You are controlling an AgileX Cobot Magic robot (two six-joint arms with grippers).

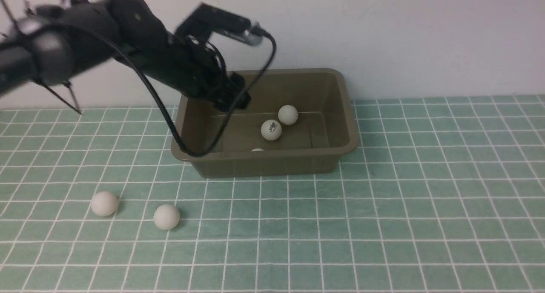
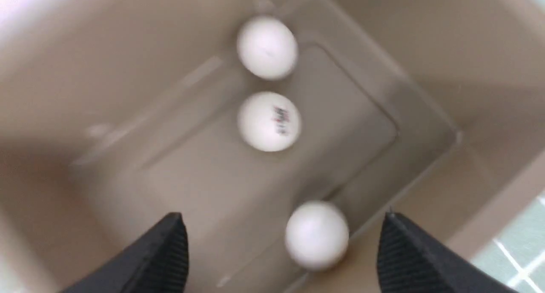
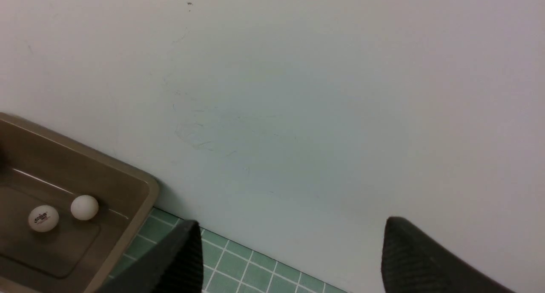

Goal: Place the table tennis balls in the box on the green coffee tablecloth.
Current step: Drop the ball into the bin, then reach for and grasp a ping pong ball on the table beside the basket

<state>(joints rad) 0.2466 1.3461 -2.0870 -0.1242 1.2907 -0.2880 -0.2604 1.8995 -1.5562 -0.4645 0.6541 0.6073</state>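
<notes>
The olive-brown box (image 1: pixel 340 127) stands on the green checked tablecloth (image 1: pixel 383 199) by the wall. Three white balls lie inside it: a plain one (image 1: pixel 288 114), one with a dark logo (image 1: pixel 271 129), and one (image 1: pixel 257 150) just showing above the near rim. The left wrist view shows them too: the plain one (image 2: pixel 267 47), the logo one (image 2: pixel 269 121) and a blurred one (image 2: pixel 317 234) by the near rim. My left gripper (image 2: pixel 283 225) is open and empty over the box's left part (image 1: pixel 234 99). Two more balls (image 1: pixel 104 203) (image 1: pixel 166 216) lie on the cloth front left. My right gripper (image 3: pixel 291 231) is open, facing the wall.
A pale wall (image 1: pixel 404 37) rises right behind the box. The left arm's black cable (image 1: pixel 170 127) loops down over the box's left rim. The right wrist view catches the box's corner (image 3: pixel 144 186) with two balls in it.
</notes>
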